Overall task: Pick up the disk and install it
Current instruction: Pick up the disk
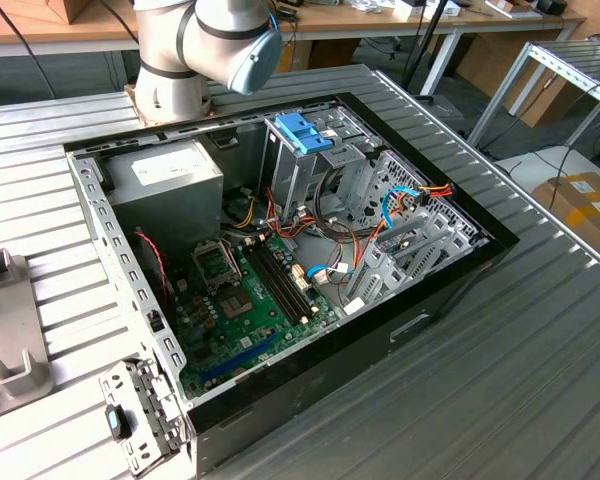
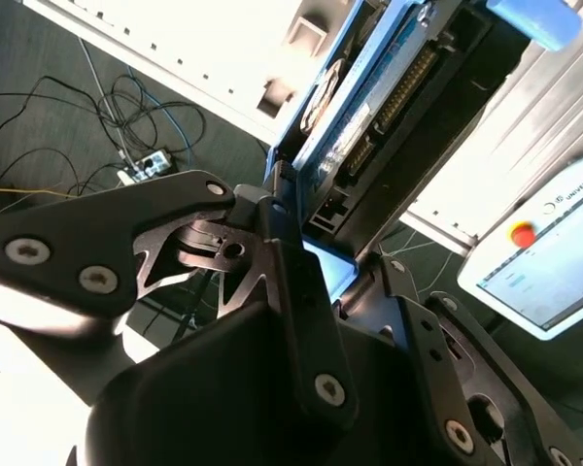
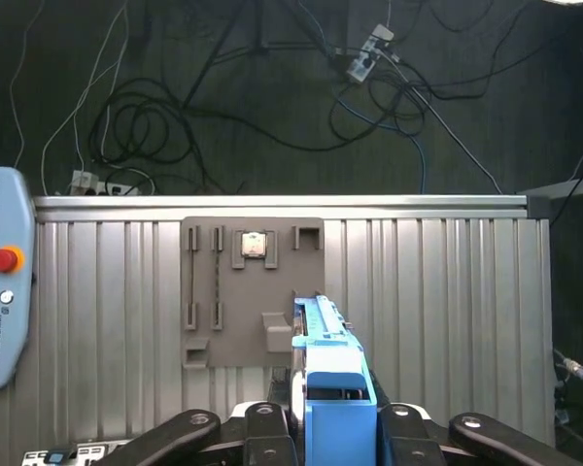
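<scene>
Disk | clamped edge-on in gripper, over ribbed bench | long axis running straight out from gripper, far end over grey fixture plate | held end hidden inside gripper; circuit-board face visible in second wrist view | open computer case on bench.

Computer case on the table, the disk in the gripper.
Inside, the power-supply box lies at the exterior view's left of the drive cage, the motherboard before both.
</scene>
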`<state>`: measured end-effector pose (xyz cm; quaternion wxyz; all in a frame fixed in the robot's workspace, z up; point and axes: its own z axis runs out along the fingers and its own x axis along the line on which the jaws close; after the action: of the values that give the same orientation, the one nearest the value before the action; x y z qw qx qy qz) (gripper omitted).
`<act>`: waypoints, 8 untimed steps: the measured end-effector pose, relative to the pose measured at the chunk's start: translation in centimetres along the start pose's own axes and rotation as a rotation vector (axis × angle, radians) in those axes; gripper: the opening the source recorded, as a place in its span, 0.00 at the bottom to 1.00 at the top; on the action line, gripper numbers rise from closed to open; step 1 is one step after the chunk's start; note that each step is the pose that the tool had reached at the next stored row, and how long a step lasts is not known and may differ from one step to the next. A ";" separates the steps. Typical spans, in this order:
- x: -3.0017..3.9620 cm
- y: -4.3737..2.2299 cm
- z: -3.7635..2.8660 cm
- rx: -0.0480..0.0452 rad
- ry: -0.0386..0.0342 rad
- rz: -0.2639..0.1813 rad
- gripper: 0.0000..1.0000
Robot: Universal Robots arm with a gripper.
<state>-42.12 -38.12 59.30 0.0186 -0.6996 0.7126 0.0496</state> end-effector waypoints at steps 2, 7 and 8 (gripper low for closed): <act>0.08 -0.14 0.03 0.0001 0.0003 0.000 0.37; 0.36 -0.68 0.11 0.0000 0.0011 0.000 0.37; 0.44 -0.80 0.14 0.0001 0.0012 0.000 0.37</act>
<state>-41.33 -38.56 59.09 0.0182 -0.6996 0.7126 0.0491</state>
